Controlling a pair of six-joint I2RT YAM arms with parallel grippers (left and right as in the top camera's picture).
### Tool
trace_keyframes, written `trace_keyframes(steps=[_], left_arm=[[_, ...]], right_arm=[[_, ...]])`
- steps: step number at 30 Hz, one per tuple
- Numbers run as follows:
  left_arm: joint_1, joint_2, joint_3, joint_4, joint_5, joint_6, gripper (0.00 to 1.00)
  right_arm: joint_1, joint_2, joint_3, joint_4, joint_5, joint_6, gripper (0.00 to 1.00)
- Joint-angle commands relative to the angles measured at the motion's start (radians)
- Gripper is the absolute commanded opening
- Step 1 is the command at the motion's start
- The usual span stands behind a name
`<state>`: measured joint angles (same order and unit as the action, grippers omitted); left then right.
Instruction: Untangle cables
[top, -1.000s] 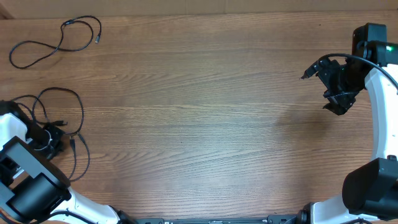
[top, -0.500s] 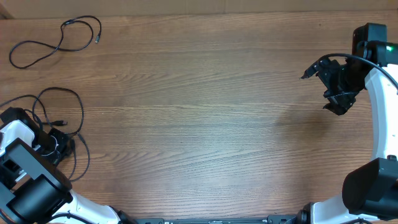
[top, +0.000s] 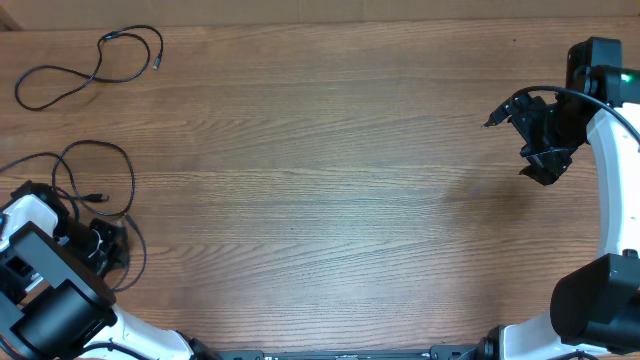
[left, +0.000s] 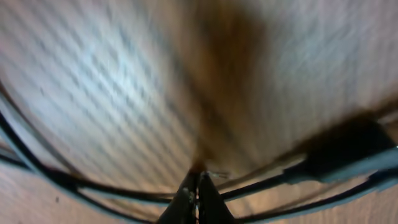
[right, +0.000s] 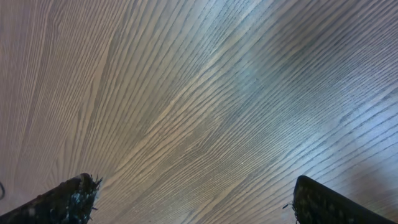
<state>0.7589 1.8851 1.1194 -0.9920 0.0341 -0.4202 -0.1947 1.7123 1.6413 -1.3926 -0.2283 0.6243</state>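
Note:
A loose tangle of thin black cables (top: 98, 178) lies at the table's left edge. A single looped cable (top: 100, 62) lies apart at the far left corner. My left gripper (top: 106, 244) is low over the front part of the tangle. In the blurred left wrist view its fingers (left: 198, 194) are pressed together, and a thin black cable (left: 112, 194) runs into them from both sides. My right gripper (top: 536, 140) hovers at the far right, away from all cables. Its fingers (right: 199, 199) are spread wide over bare wood.
The wooden table (top: 320, 180) stretches between the two arms. The arm bases stand at the front edge, well in from the corners. A thick robot wire (top: 570, 95) arcs over the right arm.
My left gripper has moved toward the front and slightly right along the tangle. The right arm and the separate cable have not moved.

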Motion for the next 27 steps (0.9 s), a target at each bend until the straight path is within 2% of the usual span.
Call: trace_keyframes(steps=[1,12,19,27], left_arm=[[0.0,0.024,-0.027,-0.019,0.019,-0.005,0.04],[0.0,0.023,-0.007,-0.042,0.049,-0.006,0.04],[-0.002,0.003,0.061,0.038,0.177,-0.006,0.04],[-0.037,0.005,0.036,0.082,0.042,-0.037,0.04]], right_arm=[[-0.002,0.0,0.002,0.0,0.007,0.0,1.0],[-0.002,0.0,0.002,0.0,0.008,0.0,1.0],[-0.002,0.0,0.002,0.0,0.007,0.0,1.0],[-0.002,0.0,0.002,0.0,0.007,0.0,1.0]])
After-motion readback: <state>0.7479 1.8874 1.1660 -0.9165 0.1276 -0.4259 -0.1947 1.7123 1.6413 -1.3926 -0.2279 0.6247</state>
